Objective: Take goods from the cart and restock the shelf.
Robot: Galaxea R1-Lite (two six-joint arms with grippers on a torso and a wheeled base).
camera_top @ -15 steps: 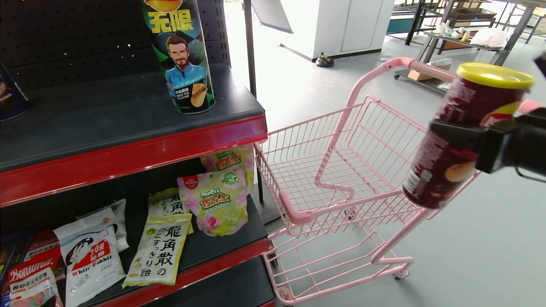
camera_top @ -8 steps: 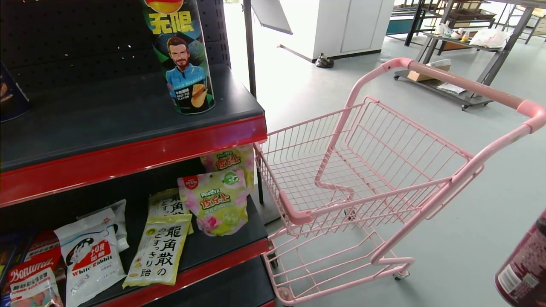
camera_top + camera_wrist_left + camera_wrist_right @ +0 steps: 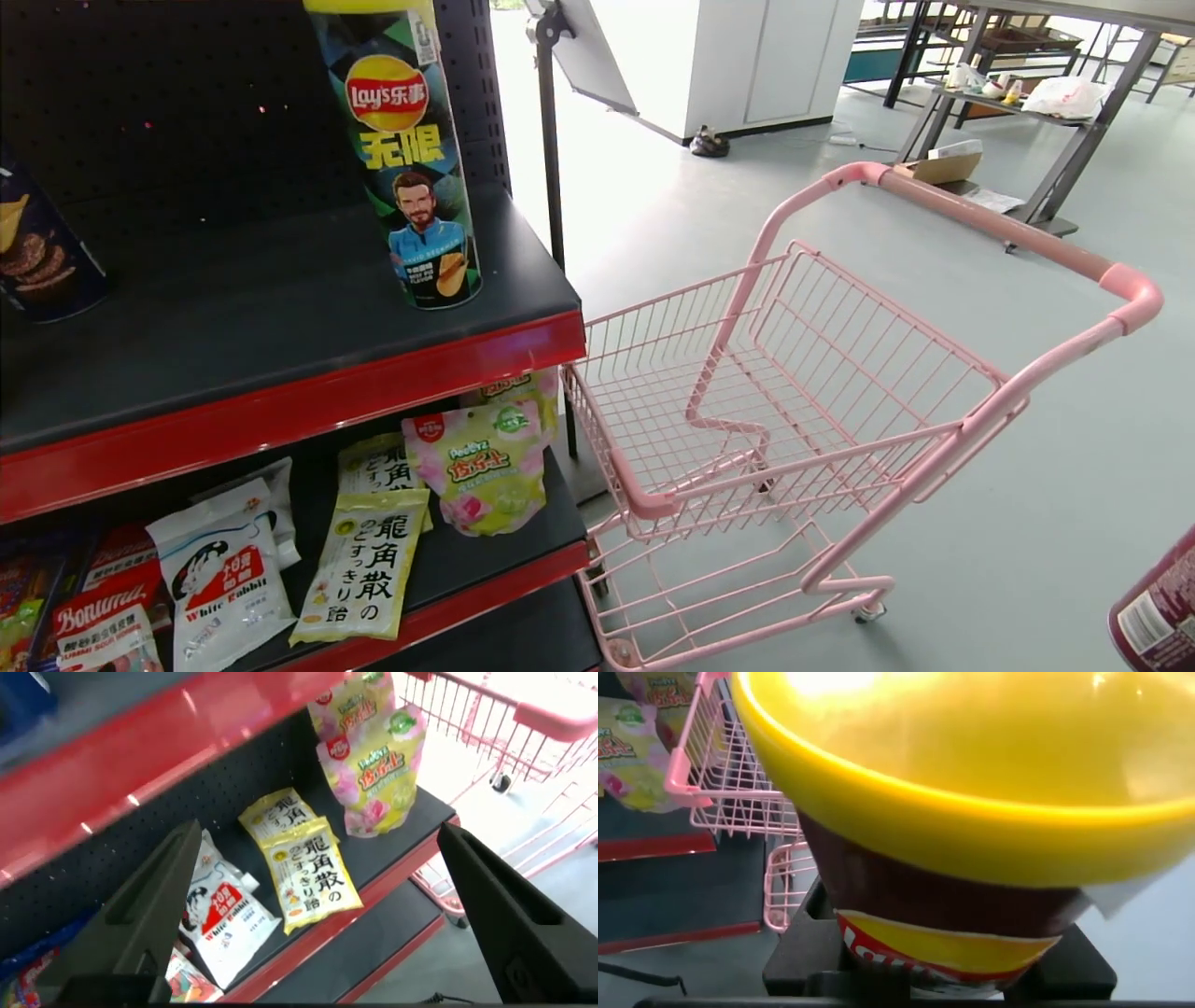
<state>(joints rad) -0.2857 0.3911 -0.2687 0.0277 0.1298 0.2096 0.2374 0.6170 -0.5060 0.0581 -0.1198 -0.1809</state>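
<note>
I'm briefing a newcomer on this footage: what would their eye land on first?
A pink cart stands just right of the shelf. A tall chip can stands near the upper board's right end. A dark red can with a yellow lid looms close in the right wrist view, beside the cart.

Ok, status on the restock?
Left gripper open, facing lower shelf bags. Right gripper shut on red can, beside the cart. Green can stands at right end of upper shelf.
</note>
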